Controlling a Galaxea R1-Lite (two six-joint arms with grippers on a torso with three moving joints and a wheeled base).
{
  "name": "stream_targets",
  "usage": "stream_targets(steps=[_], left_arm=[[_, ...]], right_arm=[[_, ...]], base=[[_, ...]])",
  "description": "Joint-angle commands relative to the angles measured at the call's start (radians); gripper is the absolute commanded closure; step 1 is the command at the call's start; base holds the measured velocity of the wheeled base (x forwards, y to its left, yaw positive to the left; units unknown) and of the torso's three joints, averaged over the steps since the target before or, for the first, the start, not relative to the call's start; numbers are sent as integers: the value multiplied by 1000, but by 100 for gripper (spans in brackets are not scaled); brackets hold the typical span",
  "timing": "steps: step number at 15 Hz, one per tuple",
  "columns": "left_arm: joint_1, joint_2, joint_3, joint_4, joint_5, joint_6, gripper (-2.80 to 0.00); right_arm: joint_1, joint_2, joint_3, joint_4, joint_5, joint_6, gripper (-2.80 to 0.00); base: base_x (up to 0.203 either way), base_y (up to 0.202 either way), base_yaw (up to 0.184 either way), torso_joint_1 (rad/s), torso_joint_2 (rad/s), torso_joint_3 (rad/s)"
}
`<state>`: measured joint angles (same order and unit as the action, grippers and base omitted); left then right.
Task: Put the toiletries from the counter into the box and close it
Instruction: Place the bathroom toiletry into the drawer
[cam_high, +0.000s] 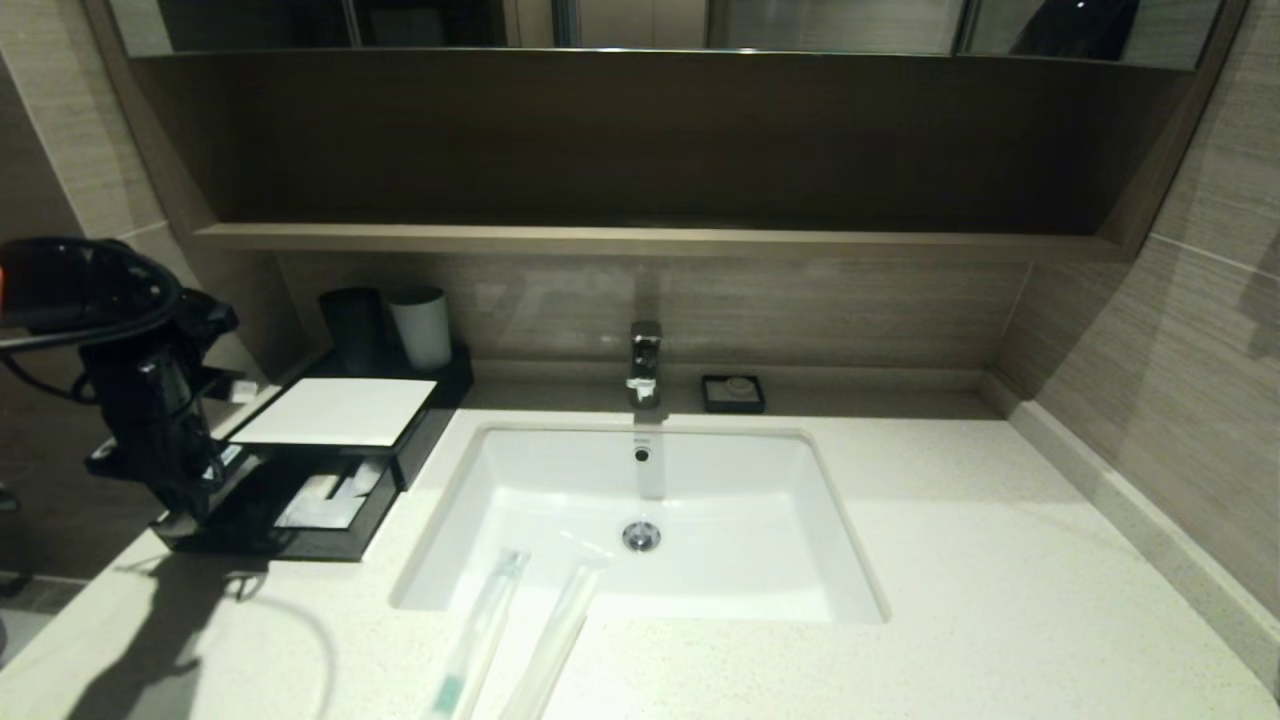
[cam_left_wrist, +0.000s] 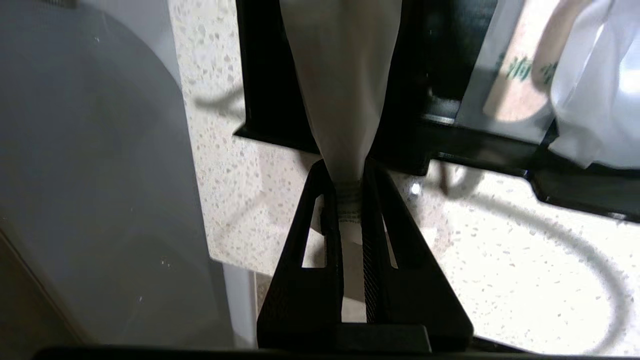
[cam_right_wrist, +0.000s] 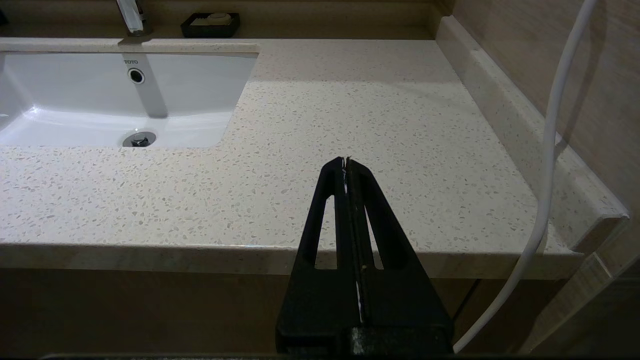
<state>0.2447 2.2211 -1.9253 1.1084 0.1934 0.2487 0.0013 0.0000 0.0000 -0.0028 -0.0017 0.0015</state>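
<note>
Black left gripper (cam_left_wrist: 350, 197) clamped shut on 1 long slim whitish plastic packet (cam_left_wrist: 345, 90), hanging from the fingertips over the open drawer of the low flat black box (cam_high: 300, 505). 2 more clear-wrapped packets (cam_high: 520, 630) close together, across the white sink's (cam_high: 740, 560) front edge. Right gripper (cam_right_wrist: 347, 161) pressed closed, empty, above the speckled counter (cam_right_wrist: 350, 100).

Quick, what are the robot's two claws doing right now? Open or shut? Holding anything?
Left claw: closed on a whitish packet, over the open drawer of the box.
Right claw: closed, holding nothing, parked off the counter edge.
</note>
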Motion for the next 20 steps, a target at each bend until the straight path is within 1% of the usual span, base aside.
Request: stream_targets(steps=[1,6,13,16,19,20], left_arm=[[-2,12,0,-15,1,3,0],[-5,29,0,-64,-2,10,0],[-5,31,0,-171,-15,11,0],[-7,28,0,-176,-18,11,0],[-7,22,0,-173,-63,13,0],[-5,20,0,-168,-65,23,-280]], right_arm=[[0,-1,2,0,0,0,0],[0,0,2,0,0,0,0],[0,-2,2,0,0,0,0],[0,0,2,0,0,0,0],[0,0,2,0,0,0,0],[0,-1,2,0,0,0,0]], base=[[0,0,0,0,0,0],[0,0,0,0,0,0],[0,0,0,0,0,0],[0,0,0,0,0,0],[0,0,0,0,0,0],[0,0,0,0,0,0]])
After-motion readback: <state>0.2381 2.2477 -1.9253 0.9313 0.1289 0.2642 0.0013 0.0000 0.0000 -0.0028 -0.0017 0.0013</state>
